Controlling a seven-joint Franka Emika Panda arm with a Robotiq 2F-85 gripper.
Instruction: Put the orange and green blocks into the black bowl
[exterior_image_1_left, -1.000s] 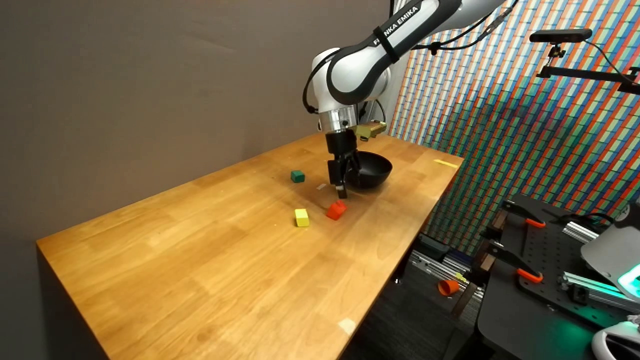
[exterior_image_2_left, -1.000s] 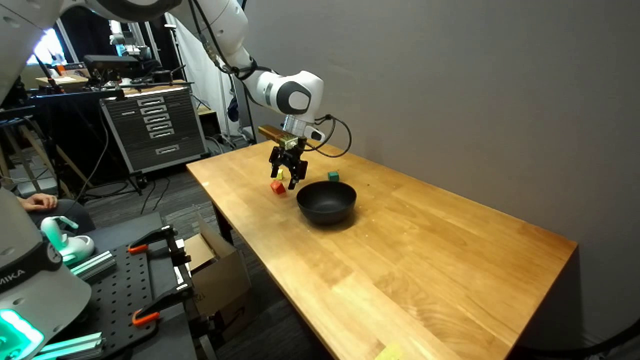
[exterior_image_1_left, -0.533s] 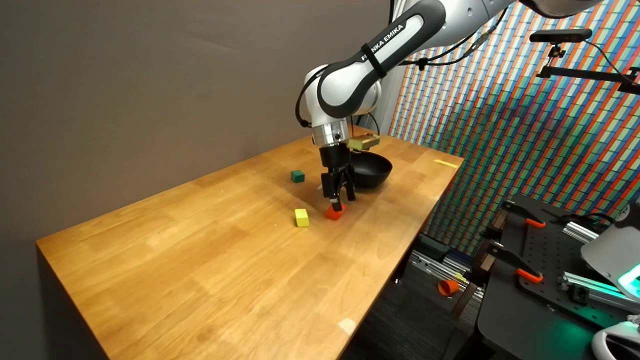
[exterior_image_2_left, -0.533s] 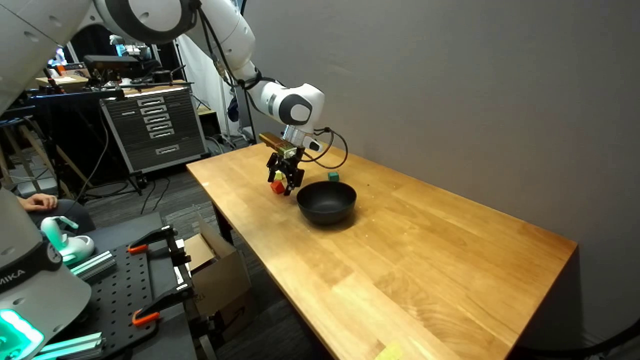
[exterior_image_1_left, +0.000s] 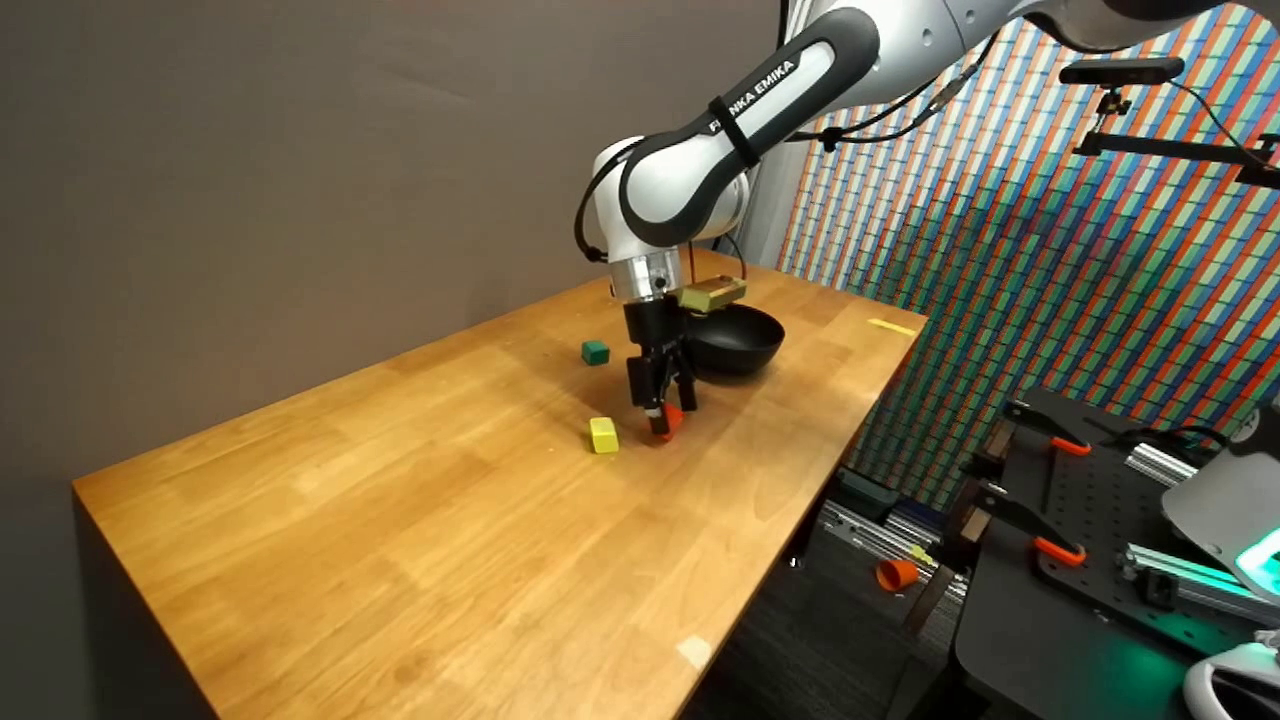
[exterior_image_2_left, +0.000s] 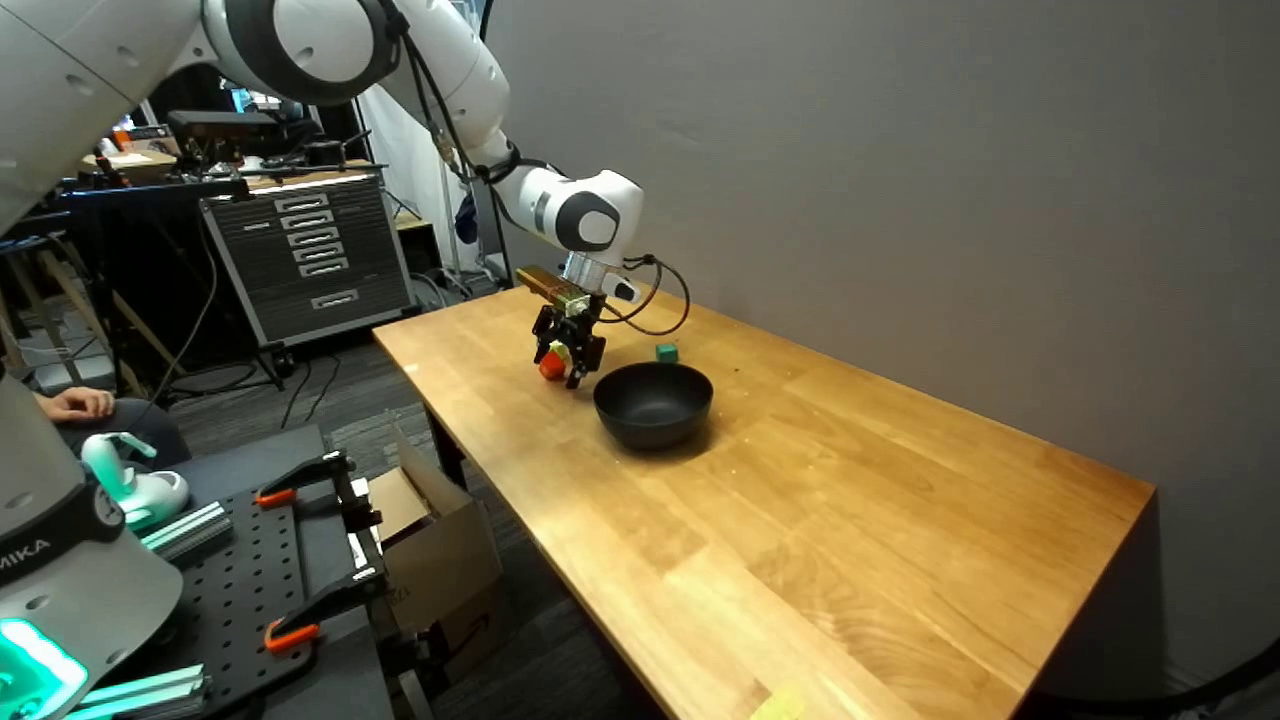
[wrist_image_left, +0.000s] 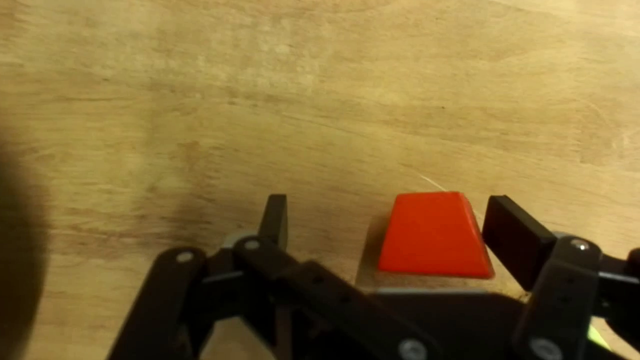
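The orange block (exterior_image_1_left: 672, 422), reddish, sits on the table between the fingers of my gripper (exterior_image_1_left: 673, 410). In the wrist view my gripper (wrist_image_left: 385, 217) is open, with the orange block (wrist_image_left: 435, 235) close to the right finger and a wide gap to the left finger. An exterior view also shows the orange block (exterior_image_2_left: 552, 365) at my gripper (exterior_image_2_left: 558, 370). The green block (exterior_image_1_left: 595, 352) lies near the wall side, also seen in an exterior view (exterior_image_2_left: 667, 353). The black bowl (exterior_image_2_left: 653, 405) stands upright beside my gripper; the arm partly covers the bowl (exterior_image_1_left: 745, 340) in an exterior view.
A yellow block (exterior_image_1_left: 604, 436) lies close to my gripper; a sliver of the yellow block (wrist_image_left: 597, 337) shows in the wrist view. A wall (exterior_image_1_left: 350, 200) runs along the table's long edge. A dark shape, likely the bowl, fills the wrist view's left edge.
My gripper has moved down and away from the bowl, and its fingers now stand around the orange block. The orange block looks slightly shifted and turned. Bowl, green and yellow blocks stay put.
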